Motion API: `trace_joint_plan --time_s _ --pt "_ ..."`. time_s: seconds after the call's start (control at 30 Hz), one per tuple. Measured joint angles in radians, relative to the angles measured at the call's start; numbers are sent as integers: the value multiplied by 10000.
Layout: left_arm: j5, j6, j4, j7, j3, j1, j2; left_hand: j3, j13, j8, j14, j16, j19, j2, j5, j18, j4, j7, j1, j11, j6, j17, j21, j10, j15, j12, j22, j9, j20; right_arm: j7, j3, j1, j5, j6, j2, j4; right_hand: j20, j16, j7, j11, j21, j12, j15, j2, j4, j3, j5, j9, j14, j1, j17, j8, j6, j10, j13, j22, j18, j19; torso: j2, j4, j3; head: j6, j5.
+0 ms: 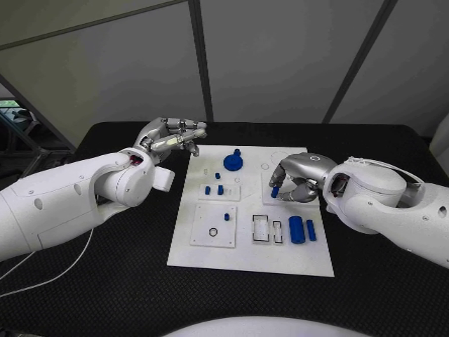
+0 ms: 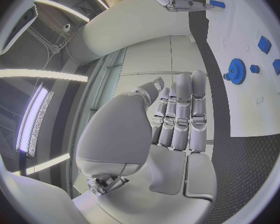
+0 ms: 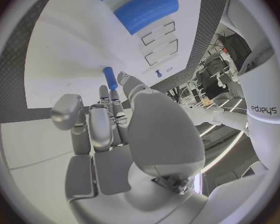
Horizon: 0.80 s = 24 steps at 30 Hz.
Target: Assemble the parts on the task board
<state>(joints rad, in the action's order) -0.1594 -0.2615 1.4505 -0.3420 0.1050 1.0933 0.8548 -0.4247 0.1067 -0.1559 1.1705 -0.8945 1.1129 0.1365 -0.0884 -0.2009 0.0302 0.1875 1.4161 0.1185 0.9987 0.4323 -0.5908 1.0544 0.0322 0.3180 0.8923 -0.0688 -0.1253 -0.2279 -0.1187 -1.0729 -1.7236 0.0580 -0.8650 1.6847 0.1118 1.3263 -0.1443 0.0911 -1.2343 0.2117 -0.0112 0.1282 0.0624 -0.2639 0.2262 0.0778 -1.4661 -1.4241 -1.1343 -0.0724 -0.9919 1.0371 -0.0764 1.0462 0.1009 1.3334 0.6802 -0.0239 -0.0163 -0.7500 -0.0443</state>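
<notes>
We see the white task board lying in the middle of the black table, with bare table on both long sides. Our right hand sits over the board's right half, pinching a small blue peg between its fingertips, upright or nearly so. Our left hand hovers off the board's upper left corner, fingers side by side and holding nothing. A blue gear rests near the board's top edge; two blue cylinders lie near its right edge
</notes>
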Motion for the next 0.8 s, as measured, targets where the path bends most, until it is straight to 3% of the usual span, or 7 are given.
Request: trace_joint_plan --time_s 0.8 --pt "0 7 -24 16 0 0 -34 -1 -3 0 -1 0 0 1 0 0 0 38 1 -37 -38 2 0 -35 1 0 2 0 0 20 10 12 -58 -257 455 -539 -136 85 20 -180 -289 -1 151 -210 115 -682 -151 39 12 -211 -129 -50 -578 1032 46 416 0 288 -3 13 -1 -133 -52"
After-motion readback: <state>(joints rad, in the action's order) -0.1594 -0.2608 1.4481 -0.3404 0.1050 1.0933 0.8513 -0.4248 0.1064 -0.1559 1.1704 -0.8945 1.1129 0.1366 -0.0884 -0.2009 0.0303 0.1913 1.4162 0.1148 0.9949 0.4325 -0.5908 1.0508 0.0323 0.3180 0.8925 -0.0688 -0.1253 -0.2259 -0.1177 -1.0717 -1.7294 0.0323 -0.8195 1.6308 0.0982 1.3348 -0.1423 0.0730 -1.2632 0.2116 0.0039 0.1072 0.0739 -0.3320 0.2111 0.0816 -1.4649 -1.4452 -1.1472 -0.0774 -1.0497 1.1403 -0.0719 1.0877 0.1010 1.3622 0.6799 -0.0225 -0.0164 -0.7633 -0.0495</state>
